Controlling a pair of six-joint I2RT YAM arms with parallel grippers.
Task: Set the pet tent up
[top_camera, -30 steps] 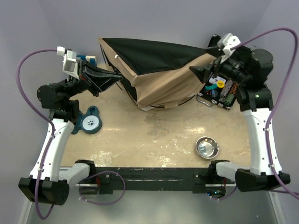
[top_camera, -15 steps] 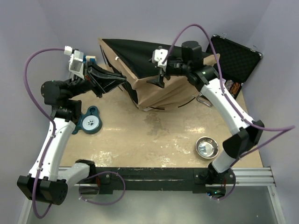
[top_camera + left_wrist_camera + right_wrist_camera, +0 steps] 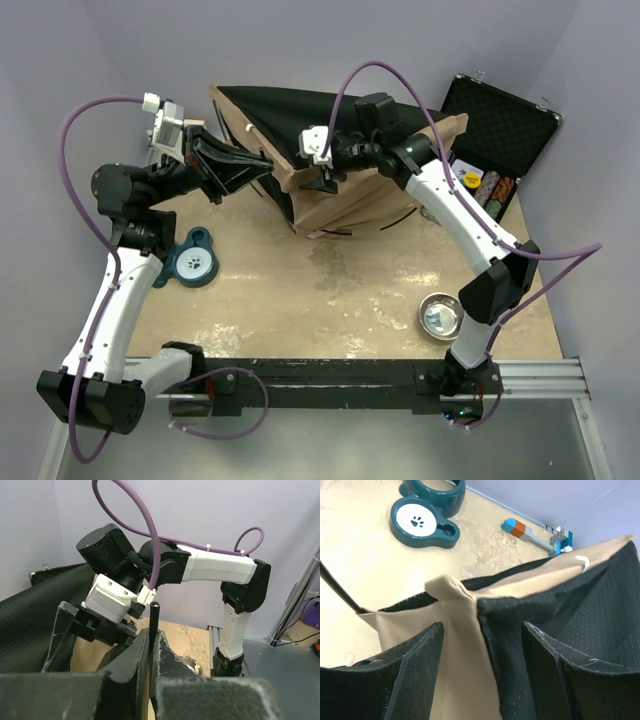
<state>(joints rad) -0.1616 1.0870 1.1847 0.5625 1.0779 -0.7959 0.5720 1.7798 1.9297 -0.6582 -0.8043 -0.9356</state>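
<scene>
The pet tent stands partly set up at the back middle of the table, tan fabric with its black lining turned up. My left gripper is at the tent's left edge, shut on a thin dark tent pole that sticks up between its jaws. My right gripper is open and hangs over the tent's front left corner. In the right wrist view its jaws straddle a fold where tan fabric meets black lining, with the gripper not closed on it.
A teal paw-print pet bowl sits at the left. A steel bowl sits front right. An open black case with small items stands back right. A small toy of coloured bricks lies left of the tent.
My right arm has swung from the black case at the back right across to the tent's front left corner. My left gripper has stayed on the pole, shifting slightly right.
</scene>
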